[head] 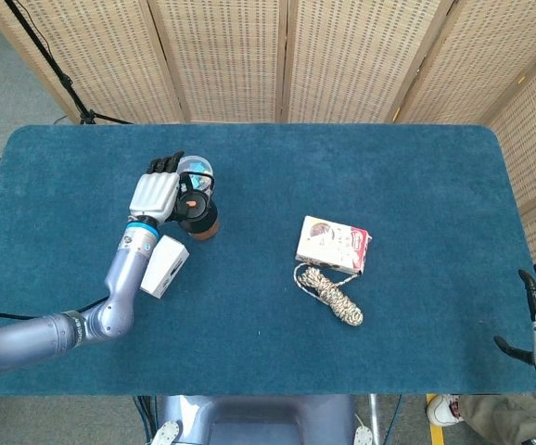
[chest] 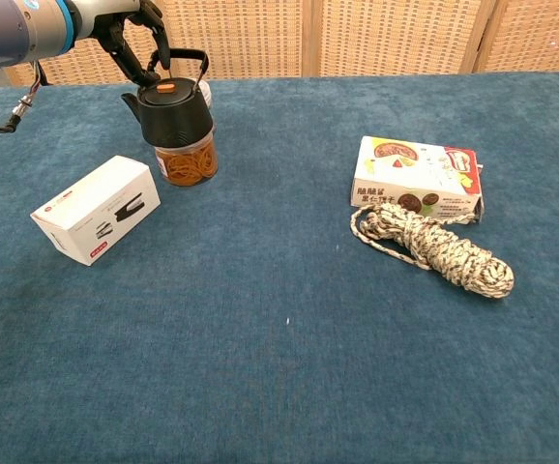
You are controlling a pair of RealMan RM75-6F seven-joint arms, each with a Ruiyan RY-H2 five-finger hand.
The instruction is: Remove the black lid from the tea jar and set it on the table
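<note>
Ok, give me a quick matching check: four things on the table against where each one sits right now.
Things:
1. black lid
2. white box
3. coiled rope
4. snack box

Places:
A. just behind the rope
B. on the tea jar, left hand at it
C. in front of the snack box
D. front-left of the jar

Pairs: 1-B, 2-D, 3-C, 4-A

A lab-like staged setup: blue-covered table before woven folding screens.
</note>
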